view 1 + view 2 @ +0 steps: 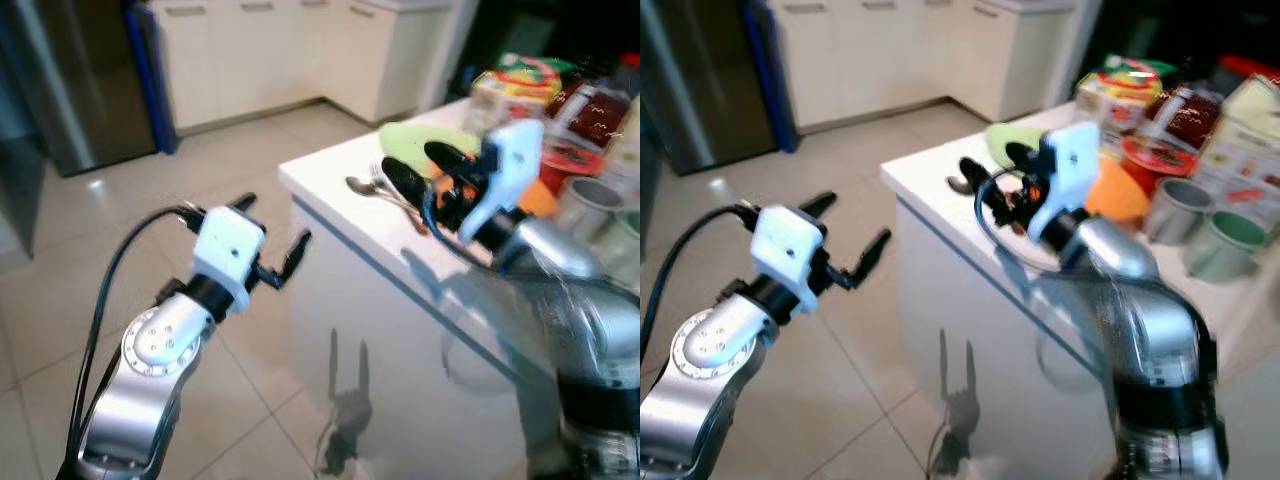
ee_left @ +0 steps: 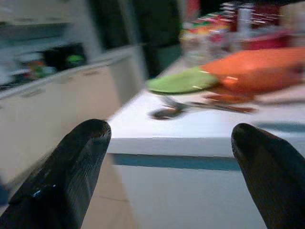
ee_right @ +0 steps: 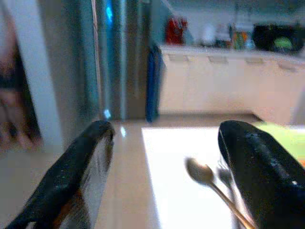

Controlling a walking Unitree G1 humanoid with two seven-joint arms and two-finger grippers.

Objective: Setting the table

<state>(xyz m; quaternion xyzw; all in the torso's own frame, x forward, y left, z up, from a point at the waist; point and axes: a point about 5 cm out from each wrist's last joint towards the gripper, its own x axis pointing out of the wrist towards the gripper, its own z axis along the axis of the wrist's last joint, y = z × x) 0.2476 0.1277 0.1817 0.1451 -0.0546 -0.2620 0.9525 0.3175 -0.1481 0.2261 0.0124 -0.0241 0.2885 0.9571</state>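
Left gripper [image 1: 272, 236]: fingers spread wide apart, grasping nothing, held in the air over the tiled floor [image 1: 100, 260] just short of the corner of the white table [image 1: 330, 195]. Seen along the left wrist: both black fingers [image 2: 71, 171] framing the table edge, touching neither it nor anything on it.

Right gripper [image 1: 418, 168]: raised above the near end of the table, fingers likewise spread wide and empty. Seen along the right wrist: spoon [image 3: 205, 179] lying flat on the tabletop between the two fingertips [image 3: 257, 167] and beyond them, closer to one finger than the other, with no contact visible; a fork [image 3: 224, 169] just beside the spoon, partly hidden behind that finger.

Spoon [image 1: 365, 187] and fork lying side by side near the table corner, handles running back under the right gripper. Green plate [image 1: 425, 138] just behind them; orange bowl [image 1: 1118, 192] beside the green plate, largely covered by the right wrist. Two cups [image 1: 1175, 208] to the right of the orange bowl, with boxes and packets [image 1: 1130, 85] crowded behind, blurred. White cabinets [image 1: 270, 50] along the far wall.
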